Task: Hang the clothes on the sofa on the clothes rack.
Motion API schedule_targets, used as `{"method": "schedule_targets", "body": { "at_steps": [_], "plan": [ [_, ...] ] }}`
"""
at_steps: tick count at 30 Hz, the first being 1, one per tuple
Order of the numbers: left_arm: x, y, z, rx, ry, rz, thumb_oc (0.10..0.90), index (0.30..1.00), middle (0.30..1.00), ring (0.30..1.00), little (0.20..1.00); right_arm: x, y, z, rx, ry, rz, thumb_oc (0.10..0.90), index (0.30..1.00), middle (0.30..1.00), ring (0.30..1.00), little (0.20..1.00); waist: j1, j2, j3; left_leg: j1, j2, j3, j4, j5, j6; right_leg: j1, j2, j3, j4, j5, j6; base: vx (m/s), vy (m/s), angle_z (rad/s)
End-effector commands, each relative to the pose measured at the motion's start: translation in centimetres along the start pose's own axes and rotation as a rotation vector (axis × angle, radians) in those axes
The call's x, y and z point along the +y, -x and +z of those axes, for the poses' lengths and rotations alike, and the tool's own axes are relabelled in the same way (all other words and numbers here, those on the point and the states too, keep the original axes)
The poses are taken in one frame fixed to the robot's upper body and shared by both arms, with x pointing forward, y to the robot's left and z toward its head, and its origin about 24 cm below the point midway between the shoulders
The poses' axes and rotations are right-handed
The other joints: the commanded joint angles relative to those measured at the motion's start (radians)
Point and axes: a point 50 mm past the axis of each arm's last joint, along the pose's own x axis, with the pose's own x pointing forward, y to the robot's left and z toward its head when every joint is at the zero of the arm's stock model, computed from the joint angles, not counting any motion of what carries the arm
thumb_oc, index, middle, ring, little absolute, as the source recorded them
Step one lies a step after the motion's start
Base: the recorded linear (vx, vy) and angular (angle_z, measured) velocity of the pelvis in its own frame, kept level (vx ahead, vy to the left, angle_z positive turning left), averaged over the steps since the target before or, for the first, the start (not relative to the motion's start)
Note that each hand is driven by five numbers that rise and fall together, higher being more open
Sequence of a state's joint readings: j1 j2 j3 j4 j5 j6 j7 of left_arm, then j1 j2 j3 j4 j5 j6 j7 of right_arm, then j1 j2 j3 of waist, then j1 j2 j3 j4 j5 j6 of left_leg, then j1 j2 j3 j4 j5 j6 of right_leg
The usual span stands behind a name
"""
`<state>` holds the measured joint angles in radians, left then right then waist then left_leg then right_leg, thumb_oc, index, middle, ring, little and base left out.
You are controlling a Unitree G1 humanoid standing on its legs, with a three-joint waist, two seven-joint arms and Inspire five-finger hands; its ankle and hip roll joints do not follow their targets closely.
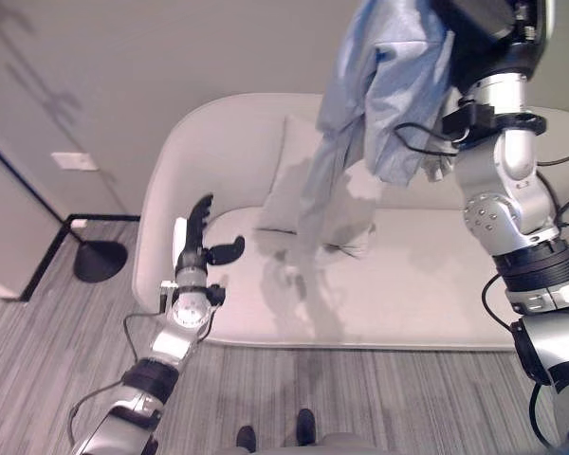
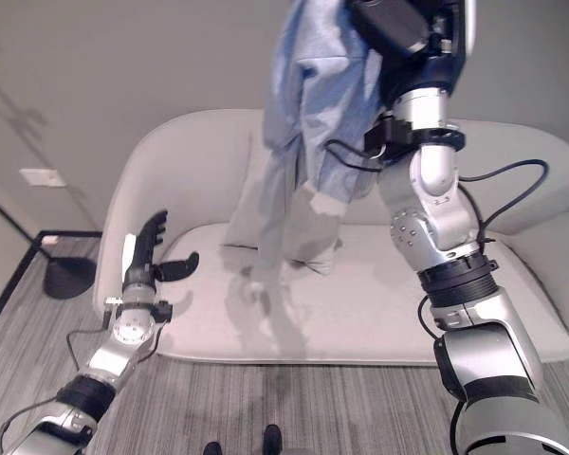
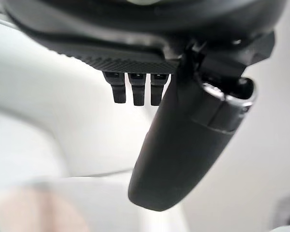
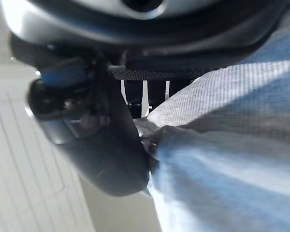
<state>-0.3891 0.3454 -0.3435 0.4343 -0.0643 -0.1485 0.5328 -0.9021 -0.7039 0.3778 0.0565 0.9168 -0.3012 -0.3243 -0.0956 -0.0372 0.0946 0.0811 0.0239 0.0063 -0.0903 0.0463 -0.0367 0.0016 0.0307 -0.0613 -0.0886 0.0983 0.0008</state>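
While right hand [image 2: 398, 28] grips, pale-blue shirt [image 1: 379, 104] dangling, creased

The right hand [image 2: 398, 24] held a blue shirt [image 2: 313, 123] high above the white sofa [image 2: 379, 313]. The left hand [image 2: 152, 251] hovered, fingers straight, over the sofa's edge.

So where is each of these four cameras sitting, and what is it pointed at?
Left eye view: on the head, looking down at the sofa; both arms show.
Right eye view: beside it, same scene, with the shirt held high.
Left wrist view: along the open left hand towards the sofa.
Right wrist view: along the right hand gripping the shirt.
Both eye views share sofa, shirt and arms.
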Motion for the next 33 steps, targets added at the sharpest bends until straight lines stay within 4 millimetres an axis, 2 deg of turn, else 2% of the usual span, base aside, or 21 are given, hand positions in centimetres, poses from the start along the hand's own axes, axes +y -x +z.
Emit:
{"method": "schedule_targets", "body": {
  "at_steps": [1,2,3,4,7,8,9,10,12,13,16,17,20,26,30,33],
  "plan": [
    [-2.4,-0.9,5.7,-0.272,0.081,-0.074,0.8,0.9,0.9,0.9,0.9,2.5,0.5,1.8,-0.146,-0.123,0.122,0.4,0.3,0.3,0.3,0.3,0.014,-0.044,-0.146,0.034,-0.027,0.029,0.003,-0.099,0.008,0.009,-0.066,0.049,0.043,-0.029,0.095,-0.01,0.012,-0.42],
    [-3.4,-0.7,6.5,-0.296,0.118,-0.115,0.8,0.9,0.9,0.9,0.9,3.0,0.9,1.4,-0.126,-0.143,0.143,0.4,0.3,0.3,0.3,0.3,0.009,-0.043,-0.145,0.036,-0.027,0.034,0.003,-0.099,0.01,0.008,-0.065,0.056,0.043,-0.027,0.094,-0.05,0.005,-0.33],
    [-3.4,-0.7,6.6,-0.297,0.119,-0.116,0.8,0.9,0.9,0.9,0.9,3.0,0.9,1.4,-0.126,-0.143,0.143,0.4,0.3,0.3,0.3,0.3,0.011,-0.046,-0.145,0.032,-0.029,0.035,0.003,-0.09,0.01,0.002,-0.068,0.057,0.045,-0.02,0.094,-0.04,0.007,-0.19],
    [-5.3,0.3,7.5,-0.29,0.237,-0.214,0.8,0.9,0.9,0.9,0.9,3.7,1.5,0.7,-0.093,-0.175,0.168,0.4,0.3,0.3,0.3,0.3,-0.001,-0.042,-0.141,0.038,-0.026,0.04,0.003,-0.098,0.013,0.004,-0.065,0.064,0.046,-0.024,0.094,-0.03,0.001,-0.1],
    [-8.8,2.3,8.0,-0.22,0.432,-0.401,0.8,0.9,0.9,0.9,0.9,4.7,2.1,0.3,-0.072,-0.206,0.201,0.4,0.3,0.3,0.3,0.3,-0.011,-0.039,-0.136,0.043,-0.026,0.05,0.003,-0.101,0.017,0.003,-0.064,0.079,0.048,-0.021,0.093,-0.02,-0.002,-0.12],
    [-8.8,2.3,8.0,-0.22,0.433,-0.402,0.8,0.9,0.9,0.9,0.9,4.7,2.1,0.3,-0.071,-0.205,0.201,0.4,0.3,0.3,0.3,0.3,-0.01,-0.039,-0.136,0.043,-0.026,0.05,0.003,-0.101,0.017,0.004,-0.064,0.079,0.048,-0.021,0.093,-0.03,-0.003,-0.12],
    [-10.7,3.5,8.6,-0.186,0.515,-0.516,0.8,0.9,0.9,0.9,0.9,5.2,2.2,0.0,-0.062,-0.226,0.21,0.4,0.3,0.3,0.3,0.3,-0.016,-0.039,-0.132,0.044,-0.027,0.054,0.003,-0.101,0.019,0.002,-0.065,0.084,0.048,-0.017,0.093,-0.02,-0.001,-0.05],
    [-10.7,3.5,8.6,-0.186,0.516,-0.516,0.8,0.9,0.9,0.9,0.9,5.2,2.2,0.0,-0.062,-0.226,0.21,0.4,0.3,0.3,0.3,0.3,-0.015,-0.038,-0.131,0.045,-0.027,0.054,0.003,-0.101,0.019,0.002,-0.065,0.084,0.048,-0.017,0.093,0.0,0.0,0.0],
    [-12.9,5.5,10.1,-0.164,0.655,-0.676,0.8,0.9,0.9,0.9,0.9,6.1,2.5,-0.4,-0.051,-0.267,0.225,0.4,0.3,0.3,0.3,0.3,-0.024,-0.036,-0.124,0.045,-0.028,0.057,0.003,-0.102,0.024,-0.002,-0.065,0.09,0.047,-0.012,0.093,-0.02,0.004,-0.06],
    [-13.0,5.5,10.1,-0.164,0.655,-0.677,0.8,0.9,0.9,0.9,0.9,6.1,2.5,-0.4,-0.051,-0.267,0.224,0.4,0.3,0.3,0.3,0.3,-0.023,-0.036,-0.124,0.045,-0.028,0.057,0.003,-0.102,0.024,-0.001,-0.065,0.09,0.047,-0.013,0.093,-0.02,0.002,-0.1],
    [-14.4,7.1,11.7,-0.146,0.769,-0.807,0.8,0.9,0.9,0.9,0.9,7.0,3.1,-0.9,-0.032,-0.308,0.236,0.4,0.3,0.3,0.3,0.3,-0.03,-0.033,-0.117,0.046,-0.03,0.06,0.003,-0.103,0.028,-0.004,-0.065,0.098,0.049,-0.01,0.093,-0.02,0.003,-0.15],
    [-15.1,7.9,12.5,-0.129,0.825,-0.873,0.4,0.3,0.3,0.3,0.3,7.5,3.6,-1.2,-0.021,-0.336,0.245,0.4,0.3,0.3,0.3,0.3,-0.035,-0.03,-0.113,0.044,-0.031,0.061,0.003,-0.102,0.031,-0.004,-0.065,0.101,0.05,-0.009,0.094,-0.03,0.002,-0.12],
    [-15.5,8.2,12.5,-0.115,0.841,-0.908,0.4,0.3,0.3,0.3,0.3,7.6,3.9,-1.4,-0.013,-0.35,0.246,0.4,0.3,0.3,0.3,0.3,-0.037,-0.027,-0.112,0.046,-0.032,0.064,0.003,-0.103,0.033,-0.006,-0.065,0.106,0.05,-0.008,0.095,-0.01,0.002,-0.02],
    [-15.0,7.7,10.6,-0.033,0.834,-0.84,0.4,0.3,0.3,0.3,0.3,7.1,4.3,-1.4,-0.013,-0.359,0.222,0.4,0.3,0.3,0.3,0.3,-0.034,-0.023,-0.112,0.049,-0.035,0.066,0.003,-0.104,0.036,-0.003,-0.066,0.109,0.051,-0.007,0.096,0.0,0.0,0.0],
    [-13.3,6.5,9.4,-0.014,0.833,-0.725,0.4,0.3,0.3,0.3,0.3,6.1,4.7,-1.3,-0.019,-0.353,0.188,0.4,0.3,0.3,0.3,0.3,-0.022,-0.024,-0.11,0.051,-0.037,0.059,0.003,-0.103,0.037,0.003,-0.068,0.102,0.049,-0.01,0.095,0.0,0.0,0.0],
    [-11.2,5.4,8.2,-0.003,0.85,-0.599,0.4,0.3,0.3,0.3,0.3,5.2,5.3,-1.1,-0.019,-0.327,0.186,0.4,0.3,0.3,0.3,0.3,-0.008,-0.028,-0.11,0.051,-0.037,0.047,0.003,-0.101,0.036,0.008,-0.069,0.088,0.046,-0.014,0.093,0.02,-0.029,0.05]
  ]
}}
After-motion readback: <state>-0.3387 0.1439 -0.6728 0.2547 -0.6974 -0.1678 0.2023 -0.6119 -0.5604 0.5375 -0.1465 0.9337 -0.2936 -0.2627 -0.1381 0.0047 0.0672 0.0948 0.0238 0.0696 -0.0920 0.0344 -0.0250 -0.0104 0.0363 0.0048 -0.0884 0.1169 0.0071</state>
